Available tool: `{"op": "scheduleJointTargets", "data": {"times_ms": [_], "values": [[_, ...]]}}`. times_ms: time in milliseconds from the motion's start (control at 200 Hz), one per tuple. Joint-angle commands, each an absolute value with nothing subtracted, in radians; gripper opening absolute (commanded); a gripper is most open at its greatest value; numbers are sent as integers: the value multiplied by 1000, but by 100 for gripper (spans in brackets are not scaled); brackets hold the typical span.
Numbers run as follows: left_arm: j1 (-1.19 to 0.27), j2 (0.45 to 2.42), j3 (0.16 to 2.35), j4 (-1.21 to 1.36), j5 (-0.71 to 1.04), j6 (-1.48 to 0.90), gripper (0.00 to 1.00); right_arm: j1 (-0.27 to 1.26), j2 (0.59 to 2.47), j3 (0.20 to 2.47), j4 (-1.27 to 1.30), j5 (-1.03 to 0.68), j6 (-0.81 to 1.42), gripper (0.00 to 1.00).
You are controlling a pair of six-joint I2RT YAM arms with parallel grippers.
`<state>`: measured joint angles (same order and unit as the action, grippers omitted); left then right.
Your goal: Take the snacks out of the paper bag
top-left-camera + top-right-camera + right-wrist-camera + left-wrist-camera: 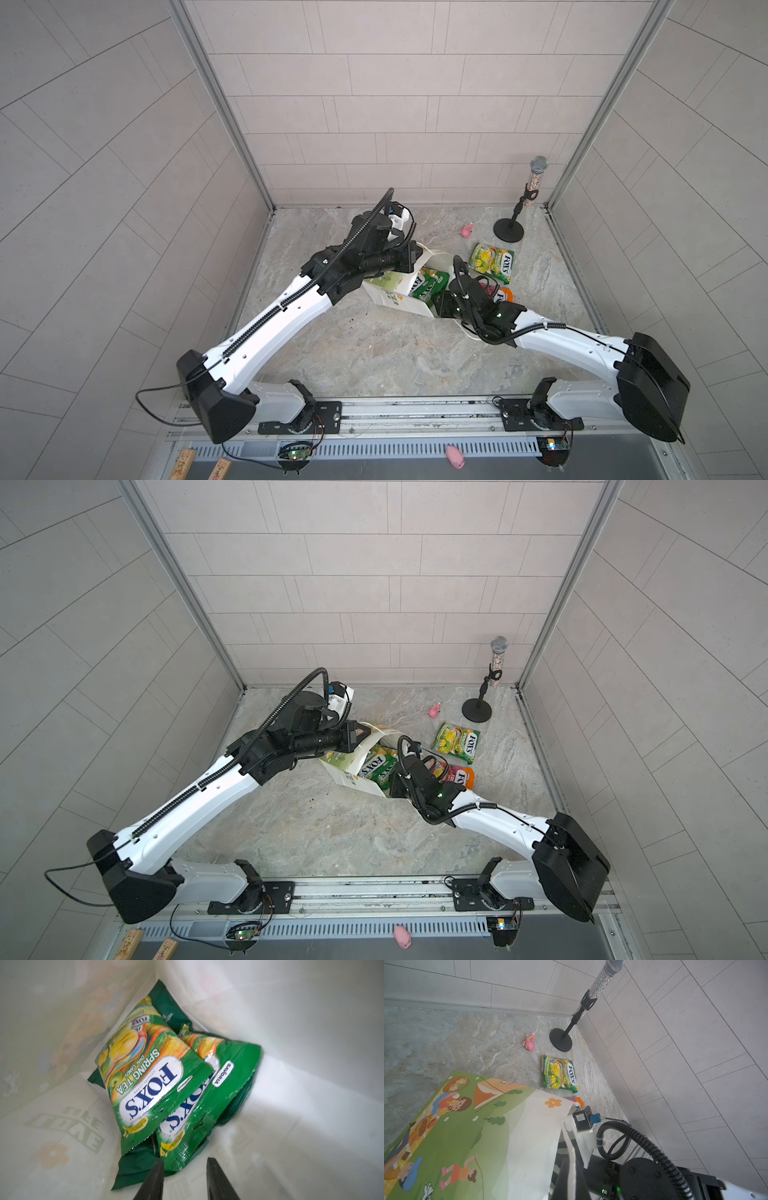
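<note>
Black fingers of the right gripper (185,1159) stand parted with nothing between them, inside the paper bag (356,786), just short of two yellow-green FOX'S packets (145,1076) that overlap on a dark green packet (133,1169) deeper in the bag. Left gripper (360,732) is clamped tight on the bag's upper edge. Outside the bag: another yellow-green packet (492,263) near its mouth, and a red-orange packet (503,296) just beside the mouth, partly hidden behind the right arm.
</note>
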<state>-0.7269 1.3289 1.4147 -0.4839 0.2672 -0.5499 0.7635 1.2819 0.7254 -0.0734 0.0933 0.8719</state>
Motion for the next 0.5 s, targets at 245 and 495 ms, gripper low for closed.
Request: {"op": "scheduleJointTargets", "data": {"times_ms": [245,495], "values": [[-730,1302,1408,-462,305,-537,0,759,1342,778,-107,233,970,35],[-731,1304,1410,-460,322,-537,0,755,1380,793,-84,242,994,34]]}}
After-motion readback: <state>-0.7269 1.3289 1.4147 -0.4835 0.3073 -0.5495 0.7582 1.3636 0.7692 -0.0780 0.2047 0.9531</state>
